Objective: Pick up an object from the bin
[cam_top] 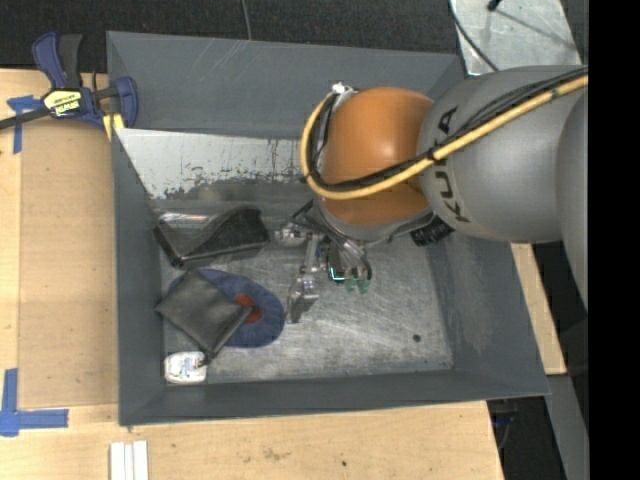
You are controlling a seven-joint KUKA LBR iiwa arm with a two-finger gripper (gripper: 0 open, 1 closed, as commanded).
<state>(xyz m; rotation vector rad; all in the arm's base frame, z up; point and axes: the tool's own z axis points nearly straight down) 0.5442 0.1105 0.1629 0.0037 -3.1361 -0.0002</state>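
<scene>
My gripper (pixel 325 283) hangs below the orange cover near the middle of the bin, low over the floor. Its two fingers stand apart, open, with bare bin floor between them. The left fingertip (pixel 300 298) is just right of a blue round flat thing (pixel 258 313), close to its edge but apart from it as far as I can tell. A dark grey folded pouch (pixel 200 313) lies partly on top of that blue thing. A black flat rectangular thing (pixel 212 233) lies behind them, to the left of the gripper.
A small white thing (pixel 185 368) sits in the bin's near left corner. The arm and its orange cover hide the bin's back right part. The floor right of the gripper is bare metal.
</scene>
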